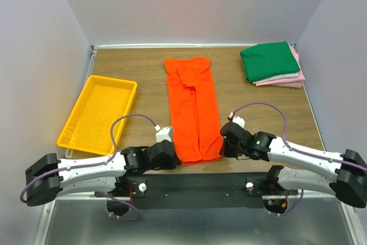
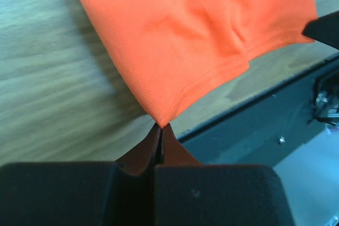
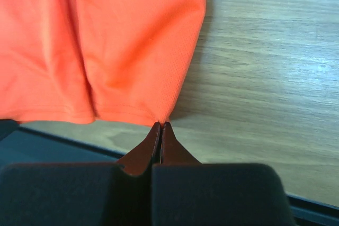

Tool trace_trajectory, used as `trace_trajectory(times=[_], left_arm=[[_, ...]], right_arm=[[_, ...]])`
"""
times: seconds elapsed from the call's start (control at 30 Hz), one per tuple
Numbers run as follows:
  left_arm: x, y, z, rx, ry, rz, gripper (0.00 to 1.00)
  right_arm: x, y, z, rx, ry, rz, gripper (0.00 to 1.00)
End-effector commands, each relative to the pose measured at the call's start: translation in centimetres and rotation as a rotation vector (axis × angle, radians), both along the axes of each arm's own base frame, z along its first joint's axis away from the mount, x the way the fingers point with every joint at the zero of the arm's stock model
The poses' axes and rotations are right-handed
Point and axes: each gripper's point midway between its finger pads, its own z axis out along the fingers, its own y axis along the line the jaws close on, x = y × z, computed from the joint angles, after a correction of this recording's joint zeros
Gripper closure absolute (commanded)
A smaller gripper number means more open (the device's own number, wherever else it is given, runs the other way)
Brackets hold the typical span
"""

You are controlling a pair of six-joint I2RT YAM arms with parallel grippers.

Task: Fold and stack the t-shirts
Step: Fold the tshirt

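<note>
A bright orange t-shirt [image 1: 192,107] lies as a long narrow strip down the middle of the wooden table, sleeves folded in. My left gripper [image 1: 174,162] is shut on its near left hem corner [image 2: 160,121]. At the near right hem corner [image 3: 165,119] my right gripper [image 1: 223,152] is shut on the cloth. Both corners are pinched at the very fingertips. At the far right corner sits a stack of folded t-shirts [image 1: 272,64], dark green on top, white and pink beneath.
A yellow plastic tray [image 1: 97,114] stands on the left side of the table. The table's near edge and the black arm mount [image 1: 195,186] run just behind both grippers. Grey walls close in the left, right and far sides.
</note>
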Motion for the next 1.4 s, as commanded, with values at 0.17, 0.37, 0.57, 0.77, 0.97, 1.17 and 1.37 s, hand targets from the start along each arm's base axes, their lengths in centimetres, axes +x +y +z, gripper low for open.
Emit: trace_trajectory(times=[0.17, 0.37, 0.57, 0.77, 0.97, 1.17, 1.37], left_arm=[[4.5, -1.2, 6.1, -0.086, -0.210, 0.162, 1.00], [8.4, -1.2, 9.0, -0.113, -0.345, 0.209, 1.00], [11.2, -1.3, 9.3, -0.145, -0.399, 0.199, 1.00], [15.2, 0.0, 9.5, -0.117, -0.480, 0.226, 1.00], [19.0, 0.3, 9.8, -0.111, -0.534, 0.236, 1.00], [22.5, 0.2, 10.5, -0.095, -0.587, 0.220, 1.00], [26.0, 1.3, 10.9, -0.075, -0.621, 0.221, 1.00]], right_arm=[[2.1, 0.1, 4.8, 0.062, -0.145, -0.053, 1.00], [6.2, 0.6, 7.1, -0.054, -0.280, -0.084, 0.99], [10.7, 0.6, 9.0, -0.100, -0.377, -0.142, 1.00], [15.7, -0.6, 9.4, -0.121, -0.411, -0.203, 0.99], [19.7, -0.7, 9.0, -0.152, -0.436, -0.236, 1.00], [23.8, -0.3, 8.9, -0.172, -0.456, -0.257, 1.00], [27.2, 0.1, 8.4, -0.178, -0.450, -0.251, 0.99]])
